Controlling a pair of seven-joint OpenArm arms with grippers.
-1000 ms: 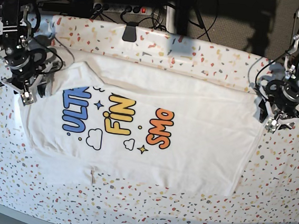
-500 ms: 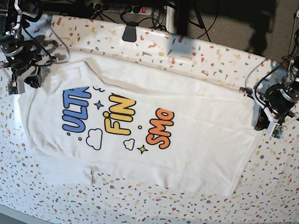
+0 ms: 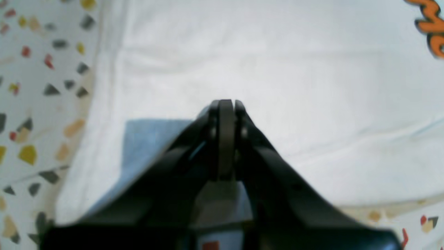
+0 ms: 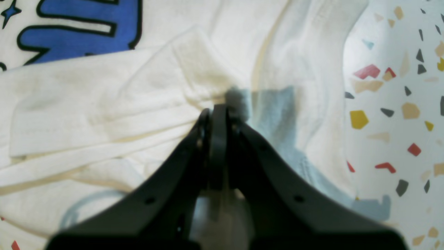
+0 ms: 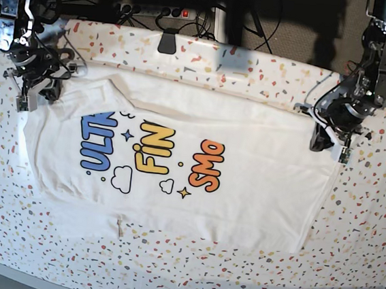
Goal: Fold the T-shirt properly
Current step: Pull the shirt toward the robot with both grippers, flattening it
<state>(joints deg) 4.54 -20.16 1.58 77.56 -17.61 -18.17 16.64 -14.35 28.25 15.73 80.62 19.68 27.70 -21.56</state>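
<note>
T-shirt (image 5: pixel 177 170) flat on tablecloth (image 5: pixel 188 267), print legible in base view, wrist views show both jaws pressed together.

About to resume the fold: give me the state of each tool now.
Left tool: closed over the T-shirt; a hold on it cannot be told.
Right tool: closed at a fold of the T-shirt; hold unclear.

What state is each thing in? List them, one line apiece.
T-shirt: lying print side up on the table, partly folded, top edge and one sleeve turned over.
Left end effector: shut, above the shirt's edge, no cloth visible between the jaws.
Right end effector: shut, at the bunched sleeve; whether it pinches cloth cannot be told.
Tablecloth: spread flat under the shirt.
</note>
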